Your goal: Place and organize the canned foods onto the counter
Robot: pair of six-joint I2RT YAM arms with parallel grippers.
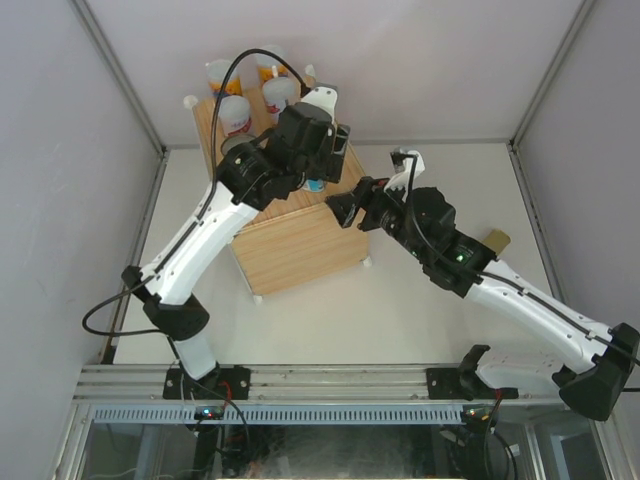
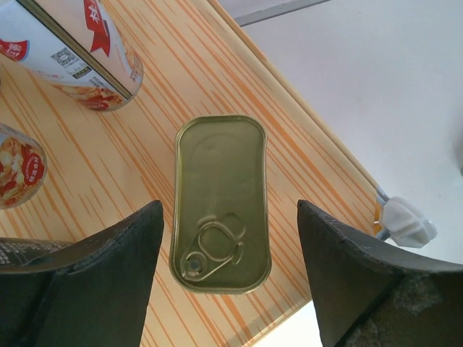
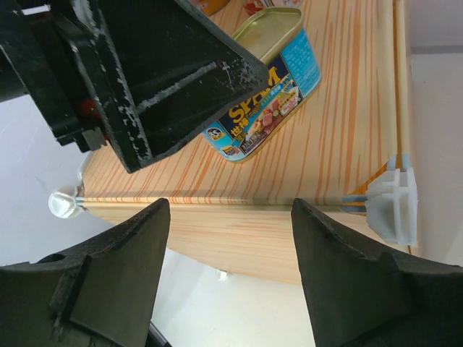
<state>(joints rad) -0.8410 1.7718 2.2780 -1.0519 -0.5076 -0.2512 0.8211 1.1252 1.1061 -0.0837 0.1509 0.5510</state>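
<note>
Left gripper (image 2: pixel 229 217) hangs over the counter (image 1: pixel 300 250) with its jaws spread wide. It straddles the flat tin (image 2: pixel 221 202), and a gap shows on both sides. One finger (image 2: pixel 94 275) sits at the tin's 9 o'clock, the other at 3.

The tin lies flat on the counter top, gold lid up. In the left wrist view the pull ring is toward 6 o'clock. The tin is close to the counter's edge, with a white corner connector (image 2: pixel 405 220) at its 4 o'clock. The right wrist view shows its blue label side.

Two tall cans (image 2: pixel 79 50) stand at the tin's 10–11 o'clock, apart from it. In the top view at least four tall cans are grouped at the counter's 11 o'clock corner. The tin is near the 4 o'clock corner, mostly hidden under the left gripper.

Right gripper (image 3: pixel 230 217) has its jaws spread with nothing between them. It is off the counter, just beside its 3 o'clock side. The counter sits on the table (image 1: pixel 430 300), at 11 o'clock from the table's middle.
</note>
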